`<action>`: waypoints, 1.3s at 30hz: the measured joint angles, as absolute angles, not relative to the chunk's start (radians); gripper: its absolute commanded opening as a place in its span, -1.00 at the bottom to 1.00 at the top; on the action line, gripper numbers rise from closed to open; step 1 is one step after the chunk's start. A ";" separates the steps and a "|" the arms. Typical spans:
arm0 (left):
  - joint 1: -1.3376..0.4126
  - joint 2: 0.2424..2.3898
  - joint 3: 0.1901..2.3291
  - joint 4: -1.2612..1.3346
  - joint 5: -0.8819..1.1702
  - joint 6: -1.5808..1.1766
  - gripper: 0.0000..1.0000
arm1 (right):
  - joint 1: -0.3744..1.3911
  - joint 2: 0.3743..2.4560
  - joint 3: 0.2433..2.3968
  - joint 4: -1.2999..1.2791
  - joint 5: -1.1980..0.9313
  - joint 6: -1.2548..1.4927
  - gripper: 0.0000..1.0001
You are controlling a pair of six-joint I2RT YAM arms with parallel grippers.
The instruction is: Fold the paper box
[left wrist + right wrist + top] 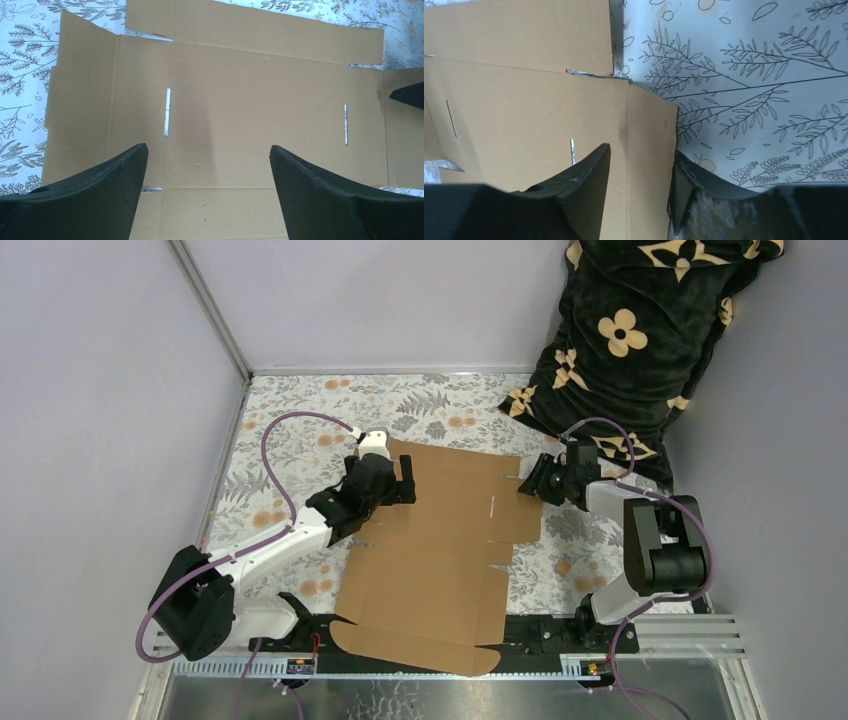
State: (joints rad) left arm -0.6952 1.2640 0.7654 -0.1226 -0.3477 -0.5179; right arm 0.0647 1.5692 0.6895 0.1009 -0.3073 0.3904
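Note:
The paper box is a flat brown cardboard sheet with flaps and slits, lying unfolded on the floral cloth. Its near flap reaches between the arm bases. My left gripper is open above the sheet's far left part. In the left wrist view its gripper hovers wide open over the panel between two slits. My right gripper is at the sheet's far right edge. In the right wrist view that gripper is open and straddles the side flap, one finger over the cardboard and one at its outer edge.
A black blanket with beige flowers is piled at the back right, close behind the right arm. Grey walls close in the left, back and right. A metal rail runs along the near edge.

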 measured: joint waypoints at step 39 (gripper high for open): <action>-0.695 1.235 0.732 -0.126 -0.348 -0.524 0.97 | 0.128 0.623 0.386 0.113 0.094 0.410 -1.00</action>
State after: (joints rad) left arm -0.6952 1.2350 0.7322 -0.1261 -0.3477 -0.5240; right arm 0.1280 0.6228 0.3862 0.1131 0.0944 0.4103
